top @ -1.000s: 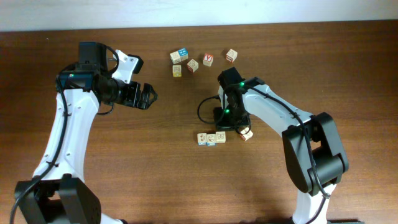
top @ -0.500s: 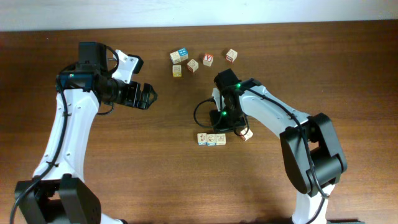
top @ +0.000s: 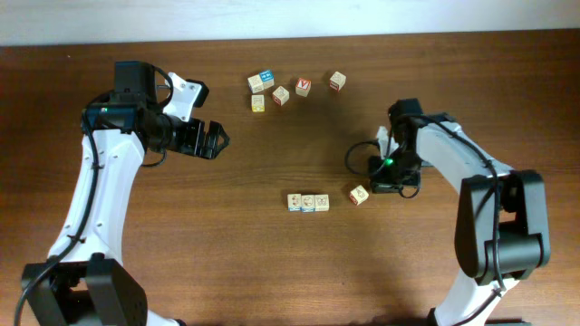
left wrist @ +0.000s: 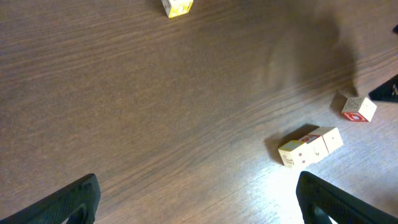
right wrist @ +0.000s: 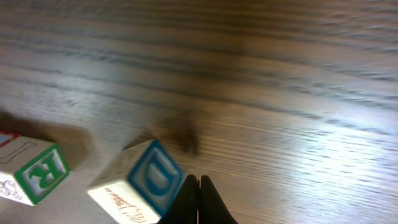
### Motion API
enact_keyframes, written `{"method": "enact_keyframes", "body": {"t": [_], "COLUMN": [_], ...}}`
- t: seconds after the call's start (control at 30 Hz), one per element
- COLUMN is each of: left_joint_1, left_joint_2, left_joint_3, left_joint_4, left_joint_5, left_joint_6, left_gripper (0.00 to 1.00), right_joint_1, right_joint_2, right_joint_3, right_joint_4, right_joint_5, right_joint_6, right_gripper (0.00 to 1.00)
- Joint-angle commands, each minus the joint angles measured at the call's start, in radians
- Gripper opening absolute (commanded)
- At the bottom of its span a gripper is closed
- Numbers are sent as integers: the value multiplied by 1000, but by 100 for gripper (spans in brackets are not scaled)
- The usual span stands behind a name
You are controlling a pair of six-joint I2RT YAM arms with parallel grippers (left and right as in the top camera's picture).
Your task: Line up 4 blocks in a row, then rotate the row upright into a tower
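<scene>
Three of the four blocks [top: 308,201] sit pressed face to face in a short row. Its long axis runs left to right across the table [top: 227,254], close to parallel with the far edge and only slightly skewed. The fourth, the D block [top: 359,194], lies just right of the row's right end, apart from it by a narrow gap and turned cornerwise to the row's line. In the right wrist view its blue D face looks up and to the side, and the cube at the row's right end shows a green R [right wrist: 37,171] on the side towards the D block.

The right gripper [right wrist: 198,198] is on the far side of the D block from the row. Its fingers are pressed together with nothing between them, and their tips are right at that block's corner. Whether they touch it cannot be told.

The left gripper [top: 216,140] hangs well to the left of the row and farther back, jaws spread wide and holding nothing.

Bare wood lies in front of the row and to its left. Behind the row there is also open wood, up to a loose cluster of six other cubes [top: 281,94] near the table's far edge. The closest of them to the row is a yellow cube [top: 258,103].
</scene>
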Motion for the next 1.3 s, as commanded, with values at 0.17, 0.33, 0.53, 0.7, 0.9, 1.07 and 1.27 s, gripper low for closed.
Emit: {"method": "enact_keyframes", "body": {"t": [0.17,0.33,0.53,0.7,0.9,1.07,1.27], "left_joint_1": [-1,-1,-1,-1,-1,-1,-1], "left_joint_2": [0,0,0,0,0,0,0], "left_joint_3": [3,3,3,3,3,3,3], "left_joint_4": [-2,-2,-2,-2,-2,-2,-2], "left_joint_5": [4,4,4,4,4,4,4], "left_joint_6": [6,5,5,5,5,5,5], "left_gripper": [99,99,99,99,99,99,99], "right_joint_1": [128,167,84,121,187,187,201], "right_joint_2": [-5,-5,-54,-48,-24,-24,-24], "right_joint_3": [-7,-7,72,1,-19,-19,-19], "right_joint_4": [28,96,-33,-31,9,-53,-96], "right_joint_5": [-86,-180,-95,-80,-76,-77,-91], "right_joint_6": [20,205,182,160,202,227,222], "right_gripper": [4,4,4,4,4,4,4]}}
